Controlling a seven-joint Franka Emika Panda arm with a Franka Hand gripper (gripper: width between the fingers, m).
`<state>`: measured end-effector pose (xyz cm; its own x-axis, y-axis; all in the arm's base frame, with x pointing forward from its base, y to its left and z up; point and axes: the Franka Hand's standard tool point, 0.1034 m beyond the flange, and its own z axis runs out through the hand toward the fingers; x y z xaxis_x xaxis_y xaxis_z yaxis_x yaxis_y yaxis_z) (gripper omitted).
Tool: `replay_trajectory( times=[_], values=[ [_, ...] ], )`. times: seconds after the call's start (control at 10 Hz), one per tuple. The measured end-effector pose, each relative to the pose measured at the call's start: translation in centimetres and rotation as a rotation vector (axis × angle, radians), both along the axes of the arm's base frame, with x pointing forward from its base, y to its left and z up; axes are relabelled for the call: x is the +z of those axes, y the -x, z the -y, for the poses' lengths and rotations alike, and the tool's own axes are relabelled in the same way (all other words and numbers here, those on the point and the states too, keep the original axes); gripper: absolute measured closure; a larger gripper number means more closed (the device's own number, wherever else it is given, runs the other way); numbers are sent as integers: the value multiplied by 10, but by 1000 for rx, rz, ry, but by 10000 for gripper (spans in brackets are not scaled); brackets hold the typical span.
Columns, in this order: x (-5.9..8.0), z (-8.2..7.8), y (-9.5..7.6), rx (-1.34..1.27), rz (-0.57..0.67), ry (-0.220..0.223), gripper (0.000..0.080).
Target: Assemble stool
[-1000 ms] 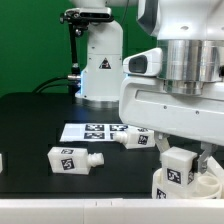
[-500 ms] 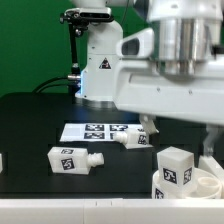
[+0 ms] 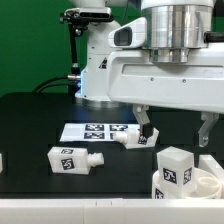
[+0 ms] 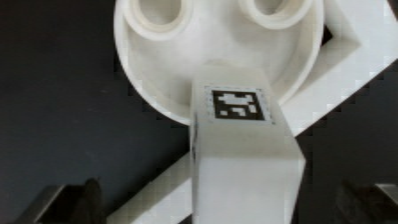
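Loose leg (image 3: pixel 70 158) lies on the bench (image 3: pixel 30 125). A second leg (image 3: pixel 133 138) lies beside the marker board (image 3: pixel 92 130). Claw (image 3: pixel 176 128) is spread and empty above the upright leg (image 3: pixel 176 166), which stands in the seat (image 3: pixel 212 186). Likely one leg fitted, the others left to do.

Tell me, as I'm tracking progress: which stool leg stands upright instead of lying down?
The leg at the exterior view's lower right, upright on the round seat; the middle leg and left leg lie sideways.

Tagged leg (image 4: pixel 244 170) standing on round seat (image 4: pixel 151 60)
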<state>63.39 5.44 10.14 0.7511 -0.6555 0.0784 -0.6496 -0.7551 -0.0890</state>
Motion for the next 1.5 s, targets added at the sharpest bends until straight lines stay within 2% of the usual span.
replay_trajectory(
  times=[0.1,0.3,0.4,0.5,0.8,1.0,1.2,1.5],
  values=[
    [0,2,1,0,-1,0,150],
    [3,33,15,-75,-4,-46,150],
    [7,47,18,-80,-3,-48,150],
    [6,47,17,-73,17,-38,150],
    [3,47,17,-84,12,-46,150],
    [-1,71,24,-209,0,-95,150],
    [-9,87,34,-166,-7,-77,150],
    [-9,85,34,-155,-5,-76,150]
  ],
)
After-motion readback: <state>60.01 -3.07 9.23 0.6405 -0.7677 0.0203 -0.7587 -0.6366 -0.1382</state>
